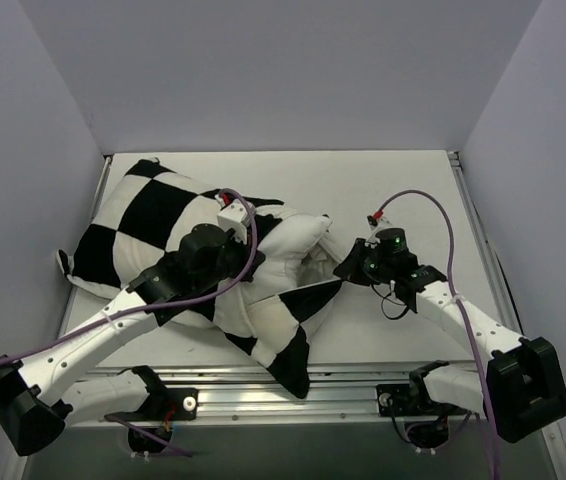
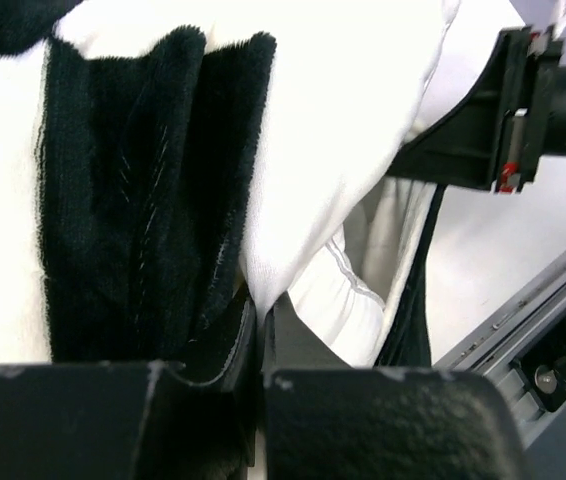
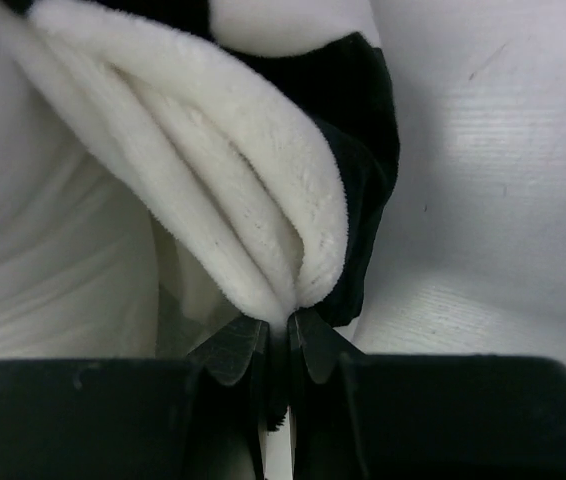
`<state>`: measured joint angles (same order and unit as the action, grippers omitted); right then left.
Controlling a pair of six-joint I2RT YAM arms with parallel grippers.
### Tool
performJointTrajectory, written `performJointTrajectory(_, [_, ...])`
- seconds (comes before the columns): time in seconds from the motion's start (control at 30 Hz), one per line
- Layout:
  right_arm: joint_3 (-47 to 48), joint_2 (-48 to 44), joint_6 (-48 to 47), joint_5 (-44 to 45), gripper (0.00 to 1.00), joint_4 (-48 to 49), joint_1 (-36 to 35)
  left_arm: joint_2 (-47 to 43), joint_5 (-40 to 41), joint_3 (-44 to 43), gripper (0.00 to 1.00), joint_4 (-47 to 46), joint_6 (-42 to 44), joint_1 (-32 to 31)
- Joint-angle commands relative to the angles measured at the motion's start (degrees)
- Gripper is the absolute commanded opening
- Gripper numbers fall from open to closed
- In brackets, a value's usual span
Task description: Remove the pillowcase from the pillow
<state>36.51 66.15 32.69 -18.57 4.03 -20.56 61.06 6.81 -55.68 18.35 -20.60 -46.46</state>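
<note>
The work is judged to be at the gripping step, with little of the stripping done: the pillowcase (image 1: 138, 215) lies crumpled over the left and middle of the surface (image 1: 403, 190), and most of the pillow (image 2: 348, 300) is taken to be inside it, only a smooth white bulge being shown near the open end between the two arms. The left claw (image 2: 260, 310) is seen pinched tight on a plush fold of the pillowcase where a black square meets a white one. The right claw (image 3: 285, 325) is likewise clamped, on a doubled white fold backed by a black edge. Since both grips are on the cover and nothing is holding the pillow, the next move is thought to call for the mouth of the cover to be spread and drawn back along the pillow. That would best be done slowly, so that the pillow is not dragged along with it. How far the pillow reaches inside the cover cannot be told. The left fingertips are hidden beneath the arm in the overhead view. Whether any of the pillow's own shell is caught in either pinch cannot be made out, and no tag can be found.
</note>
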Motion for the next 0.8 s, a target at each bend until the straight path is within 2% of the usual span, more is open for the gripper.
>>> performJointTrajectory(0.0, [-3.11, -0.14, -3.86, 8.11, 0.00, -0.17, -0.70, 2.98, -0.74, -3.19, 0.02, -6.65, 1.09, 2.34])
performJointTrajectory(0.13, [-3.81, -3.47, -0.18, 8.54, 0.01, 1.50, -11.84, 13.98, 0.22, -11.89, 0.02, -9.73, 1.35, 2.42])
performJointTrajectory(0.23, [-4.43, -7.50, 3.78, 12.65, 0.02, 1.94, -18.62, 22.33, -1.09, -19.10, 0.02, -13.16, 2.67, 2.25])
performJointTrajectory(0.37, [-5.13, -11.65, 8.18, 18.02, 0.03, 3.52, -33.80, 30.78, -3.73, -28.42, 0.02, -13.52, 3.20, 1.55])
performJointTrajectory(0.47, [-3.47, -12.97, 7.92, 23.02, 0.11, 1.43, -41.72, 32.37, -4.87, -30.63, 0.02, -12.64, 3.55, 0.06])
performJointTrajectory(0.5, [-2.60, -13.32, 7.31, 24.53, 0.24, -0.24, -42.98, 31.24, -4.61, -29.50, 0.03, -12.20, 3.72, -0.82])
performJointTrajectory(0.57, [0.31, -15.08, 5.20, 26.91, 0.42, -6.55, -44.13, 28.69, -2.77, -26.95, 0.21, -10.10, 3.64, -1.62])
performJointTrajectory(0.6, [1.27, -16.13, 4.67, 28.57, 0.55, -8.50, -44.13, 25.20, -1.72, -25.20, 0.31, -9.22, 3.12, -1.97])
performJointTrajectory(0.63, [3.46, -18.23, 3.88, 29.72, 0.60, -12.34, -44.13, 23.25, -0.75, -21.61, 0.46, -8.16, 2.50, -2.49])
performJointTrajectory(0.7, [5.75, -20.09, 0.99, 32.79, 0.73, -15.88, -43.87, 16.59, 2.59, -17.73, 0.62, -4.91, 0.05, -2.67])
performJointTrajectory(0.77, [9.60, -21.76, -1.91, 33.94, 0.78, -20.10, -43.61, 12.27, 5.56, -13.24, 0.80, 0.07, -3.28, -2.94])
